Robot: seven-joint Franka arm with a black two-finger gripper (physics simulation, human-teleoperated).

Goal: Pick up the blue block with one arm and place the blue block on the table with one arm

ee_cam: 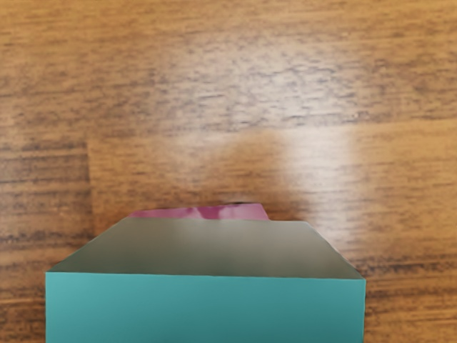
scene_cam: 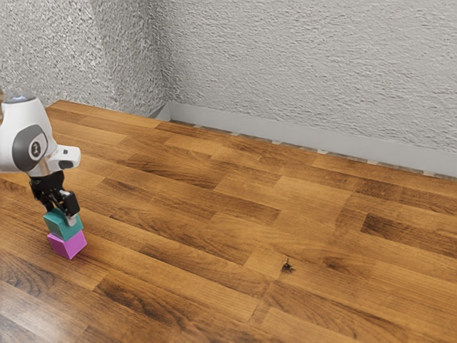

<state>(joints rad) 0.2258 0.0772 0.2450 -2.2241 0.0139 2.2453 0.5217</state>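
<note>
Teal-blue on its faces, the blue block (scene_cam: 56, 224) is what you have clamped between both fingers of your end effector (scene_cam: 61, 214). You can find it directly above the magenta block (scene_cam: 67, 246), your landmark, though you cannot tell whether the two touch. That magenta block rests on the wooden tabletop (scene_cam: 285, 200). Beyond it, farther back, you see a rough grey wall (scene_cam: 307, 64) with a pale baseboard (scene_cam: 285, 133) along its foot.

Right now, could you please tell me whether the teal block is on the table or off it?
Off the table; the teal block is directly above the magenta block.
</note>
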